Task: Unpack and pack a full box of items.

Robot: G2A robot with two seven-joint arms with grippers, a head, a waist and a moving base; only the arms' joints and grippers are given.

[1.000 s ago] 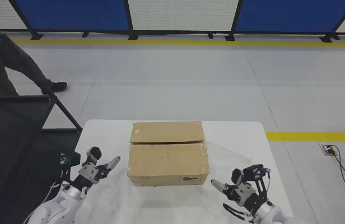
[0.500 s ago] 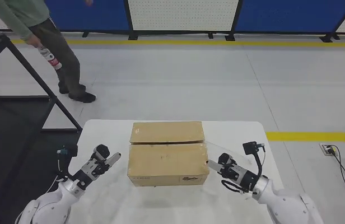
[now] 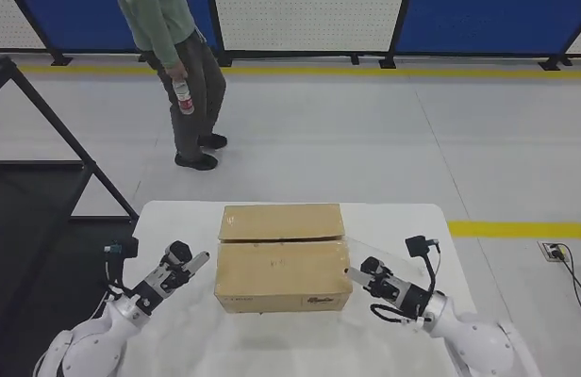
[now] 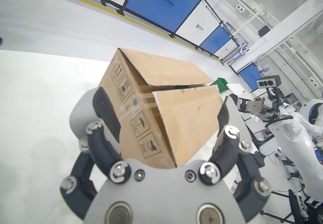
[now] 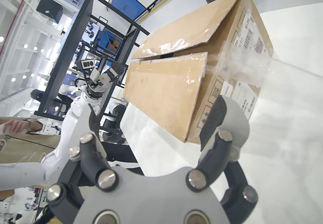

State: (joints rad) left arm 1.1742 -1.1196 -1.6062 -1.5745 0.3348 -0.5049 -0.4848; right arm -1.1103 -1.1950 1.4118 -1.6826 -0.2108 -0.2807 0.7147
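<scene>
While both pairs stand spread wide with nothing in them, the left fingers and the right fingers each face one short end of the cardboard box. It sits on the white surface between the two pairs, just ahead of each and, as far as I can judge, touched by neither. That flanking stance reads as preparation for opening. The two top flaps lie shut and meet along a seam that gapes slightly, so unpacking looks not yet begun. Each arm is placed where it could get under a flap edge or steady an end. Just beyond the right fingers a loose sheet of clear plastic film juts from that end of the box, and whether a fingertip brushes it cannot be told. The contents are hidden under the flaps, and whether any tape holds the seam shut is hard to make out. In the left wrist view the box's nearest lower corner is cut off behind the fingers' own mount.
</scene>
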